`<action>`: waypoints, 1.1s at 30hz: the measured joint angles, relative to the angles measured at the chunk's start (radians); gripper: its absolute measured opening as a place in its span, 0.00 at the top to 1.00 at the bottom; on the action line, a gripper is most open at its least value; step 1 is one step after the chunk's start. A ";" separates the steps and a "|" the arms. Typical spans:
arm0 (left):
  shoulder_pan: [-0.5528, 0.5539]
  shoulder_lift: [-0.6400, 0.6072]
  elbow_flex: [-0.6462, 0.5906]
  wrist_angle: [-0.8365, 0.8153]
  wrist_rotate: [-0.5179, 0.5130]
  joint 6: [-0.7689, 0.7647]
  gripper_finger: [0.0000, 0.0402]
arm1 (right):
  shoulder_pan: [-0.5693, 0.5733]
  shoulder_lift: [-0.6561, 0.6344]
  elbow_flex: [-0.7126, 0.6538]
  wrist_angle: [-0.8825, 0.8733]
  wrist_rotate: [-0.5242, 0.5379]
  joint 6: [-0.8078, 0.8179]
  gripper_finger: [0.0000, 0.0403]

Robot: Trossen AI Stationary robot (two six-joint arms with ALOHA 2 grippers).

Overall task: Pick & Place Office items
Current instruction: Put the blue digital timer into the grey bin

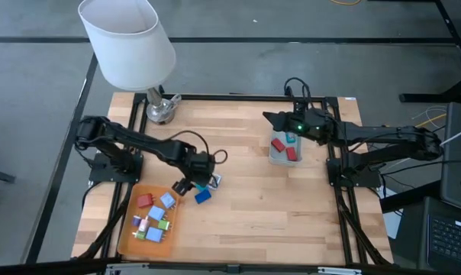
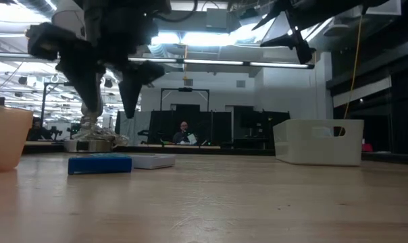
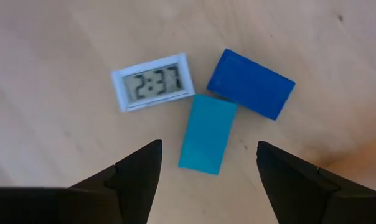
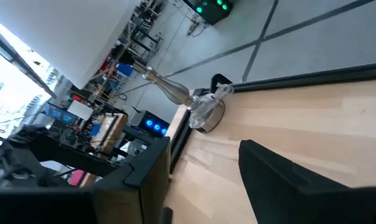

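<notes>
While the left gripper (image 3: 208, 165) hovers with fingers spread over a light blue block (image 3: 207, 133), apparently lining up a pick, the right gripper (image 1: 280, 120) waits above the bin (image 1: 277, 159). Its fingers stand apart, empty.

Lamp (image 1: 127, 42) base visible, tray (image 2: 5, 138) cut off

Your wooden table (image 1: 253, 206) carries an orange tray (image 1: 125, 237) at its front left and a grey-blue bin (image 1: 278, 157) toward the right rear. A lamp (image 1: 131, 46) stands at your back left corner. Just beside the tray, a dark blue block (image 3: 251, 83), a light blue block (image 3: 206, 134) and a small clock (image 3: 153, 81) lie bare on the wood.
</notes>
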 joint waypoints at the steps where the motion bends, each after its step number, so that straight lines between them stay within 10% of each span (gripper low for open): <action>1: -0.008 0.014 0.000 0.004 -0.002 0.006 0.36 | 0.000 -0.003 0.000 0.005 -0.001 -0.003 0.53; 24: -0.041 0.192 -0.105 0.141 -0.025 0.036 0.37 | 0.024 -0.039 0.001 0.013 -0.003 -0.010 0.53; 33: -0.042 0.185 -0.116 0.146 -0.033 -0.002 0.57 | 0.023 -0.039 0.001 0.013 0.000 -0.011 0.53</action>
